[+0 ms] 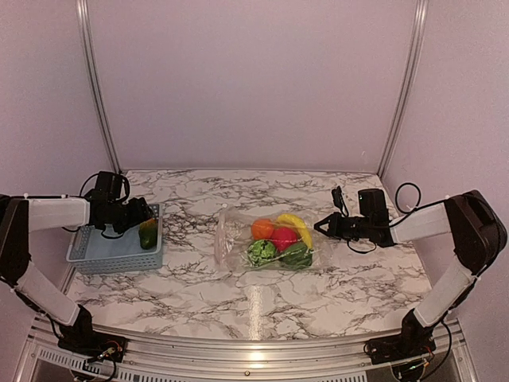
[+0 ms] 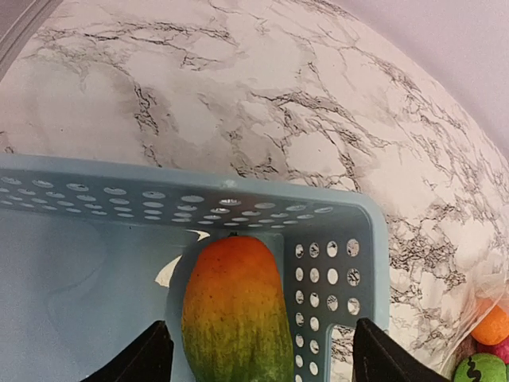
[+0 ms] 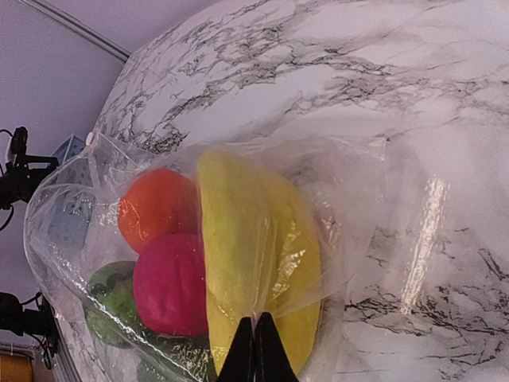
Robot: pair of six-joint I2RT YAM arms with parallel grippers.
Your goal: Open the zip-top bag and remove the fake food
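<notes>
The clear zip-top bag (image 1: 233,239) lies mid-table with the fake food inside: yellow banana (image 1: 296,227), orange ball (image 1: 262,228), red fruit (image 1: 283,237) and two green vegetables (image 1: 261,252). My right gripper (image 1: 320,227) is at the bag's right edge. In the right wrist view it (image 3: 256,350) is shut on a fold of the bag's film (image 3: 350,199), over the banana (image 3: 238,239). My left gripper (image 2: 258,362) is open above an orange-and-green toy mango (image 2: 235,310), which lies in the light blue basket (image 2: 238,199).
The basket (image 1: 111,259) stands at the table's left side, left of the bag. Walls and metal posts close in the back and sides. In the left wrist view the bag's corner (image 2: 477,294) shows beyond the basket's right wall.
</notes>
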